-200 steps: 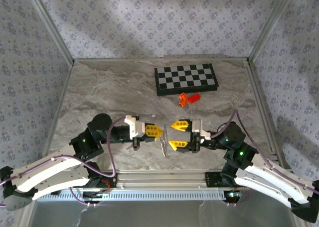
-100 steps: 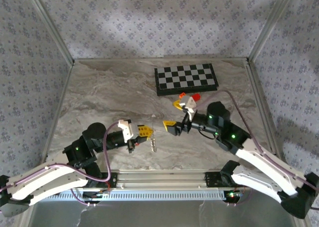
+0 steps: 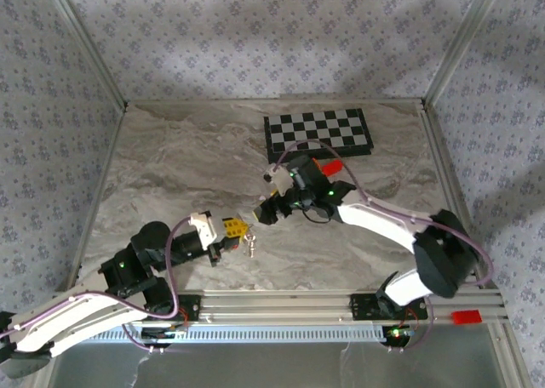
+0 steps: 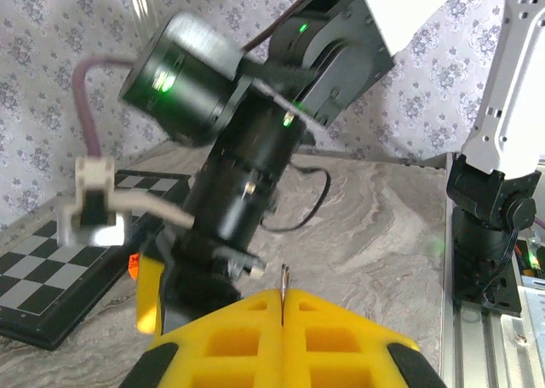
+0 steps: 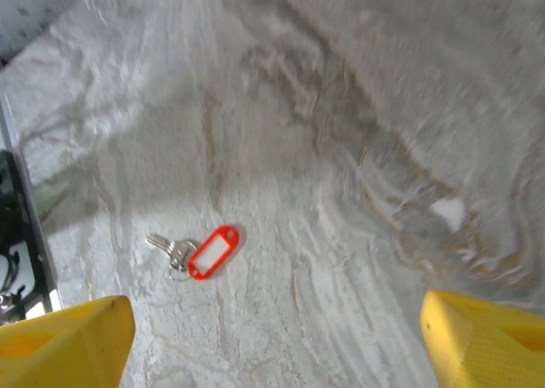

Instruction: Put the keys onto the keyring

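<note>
The keys (image 5: 173, 253), silver with a red plastic tag (image 5: 213, 252), lie flat on the marble table; from above a separate red piece (image 3: 332, 165) sits just in front of the chessboard. My right gripper (image 5: 272, 345) hangs above them, open wide, with nothing between its yellow fingers (image 5: 64, 341). From above, the right gripper (image 3: 291, 188) reaches left and back over the table. My left gripper (image 3: 234, 229) is shut on the keyring (image 4: 283, 279), whose thin edge pokes up between the yellow pads. A silvery chain (image 3: 250, 243) dangles from it.
A black-and-white chessboard (image 3: 317, 134) lies at the back of the table, also at the left of the left wrist view as the chessboard (image 4: 51, 269). An orange plastic piece (image 3: 313, 162) sits beside the red piece. The right arm's base (image 4: 494, 209) stands at the right.
The right gripper left the keyring, swung back and left toward the chessboard and opened wide above the keys. The left gripper drew back toward its base, keeping the keyring.
</note>
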Tool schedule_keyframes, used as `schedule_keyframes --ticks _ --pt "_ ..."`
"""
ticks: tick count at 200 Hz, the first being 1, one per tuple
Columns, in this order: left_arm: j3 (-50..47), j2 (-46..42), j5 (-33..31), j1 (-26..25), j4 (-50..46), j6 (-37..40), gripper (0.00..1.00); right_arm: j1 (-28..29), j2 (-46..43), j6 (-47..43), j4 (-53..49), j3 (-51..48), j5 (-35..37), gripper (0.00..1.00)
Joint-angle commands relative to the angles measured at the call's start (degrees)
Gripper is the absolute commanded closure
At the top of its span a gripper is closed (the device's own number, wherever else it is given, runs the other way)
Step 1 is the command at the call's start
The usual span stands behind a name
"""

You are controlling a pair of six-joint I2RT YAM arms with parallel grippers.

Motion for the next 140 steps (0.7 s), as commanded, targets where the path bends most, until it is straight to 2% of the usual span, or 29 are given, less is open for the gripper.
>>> schedule_keyframes --ticks 1,37,58,97,123,140 --pt "-0.6 -2.6 0.8 -0.3 0.7 -0.4 1.00 1.5 4.4 3.6 0.0 2.8 -4.3 0.13" --pt "-2.6 -6.9 3.8 -0.3 2.1 -0.2 1.00 4.0 9.9 10.1 3.9 2.5 -5.2 0.17" --pt "-3.3 -8.7 3.6 -0.3 2.2 0.0 1.00 7.8 10.5 10.9 5.8 1.5 -3.6 0.20" --pt "-4.1 -10.0 2.2 -0.3 2.6 0.1 1.00 10.6 8.3 0.3 6.5 -0.6 0.2 0.19" --pt "-2.4 -10.9 1.7 -0.3 0.0 0.0 1.00 12.0 11.8 -10.5 -7.1 7.2 3.7 0.22" --pt "-2.5 -12.1 -0.3 -0.6 -0.3 -0.2 1.00 13.3 13.6 -14.6 -11.2 10.0 5.4 0.23"
